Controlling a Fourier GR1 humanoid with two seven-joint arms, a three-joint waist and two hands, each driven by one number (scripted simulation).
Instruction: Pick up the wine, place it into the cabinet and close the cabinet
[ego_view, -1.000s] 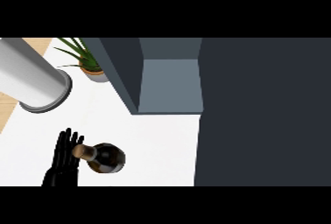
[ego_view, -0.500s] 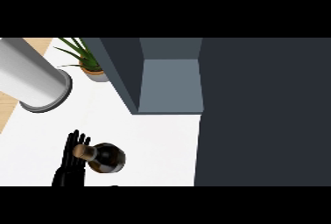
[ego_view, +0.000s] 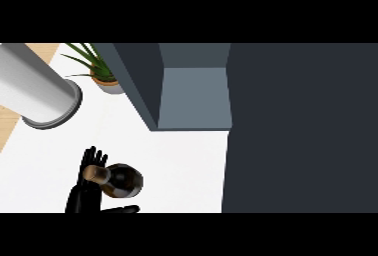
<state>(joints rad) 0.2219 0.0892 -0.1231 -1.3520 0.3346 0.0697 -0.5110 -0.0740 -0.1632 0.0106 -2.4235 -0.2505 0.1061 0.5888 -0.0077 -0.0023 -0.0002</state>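
Since the earlier frames, the hand has shifted slightly toward the right of the view, the wine bottle has not moved; the hand's fingertips sat further left a second ago. Cabinet, cylinder and plant have not moved.

Head view, only one available. One black hand shows, entering from the near edge at lower left. Which hand it is cannot be told from this view. Its fingers are straight and spread, pointing toward the far side, lying along the left flank of the bottle. The thumb juts right along the near edge, just below the bottle. The fingers overlap the bottle's neck in the picture; real contact cannot be confirmed, and no finger is seen curled round it.

Wine bottle stands on the white counter, near-left area, seen almost end-on from above. Long axis close to vertical; cork end shows up and left of the dark round body, so the top points toward the viewer with a lean to the far left.

Open cabinet lies to the far right of the bottle, well apart. Grey cylinder at far left, potted plant between it and the cabinet.
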